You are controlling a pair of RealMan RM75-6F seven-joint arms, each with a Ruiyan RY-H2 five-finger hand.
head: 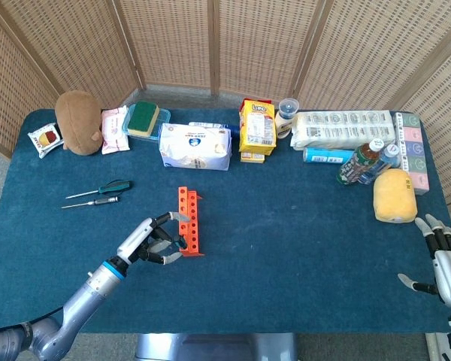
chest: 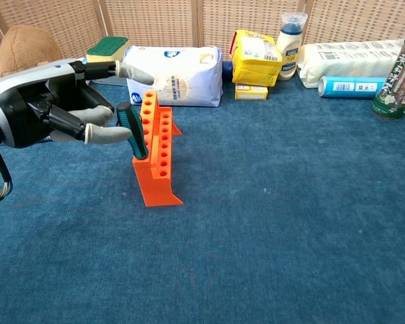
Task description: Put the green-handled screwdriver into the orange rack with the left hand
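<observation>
Green-handled screwdriver (chest: 131, 128) stands in the orange rack (chest: 155, 154), at the near end of its left row.

Your left hand (chest: 50, 108) sits just to the left of the handle with its fingers spread; one fingertip looks to be touching the handle, so the tool seems released, not gripped. The handle leans slightly back toward that hand, its long axis close to upright. Your right hand (head: 443, 263) rests open at the far right table edge (head: 286, 320), well apart. Draw the left hand away leftward, clear of the handle.
</observation>
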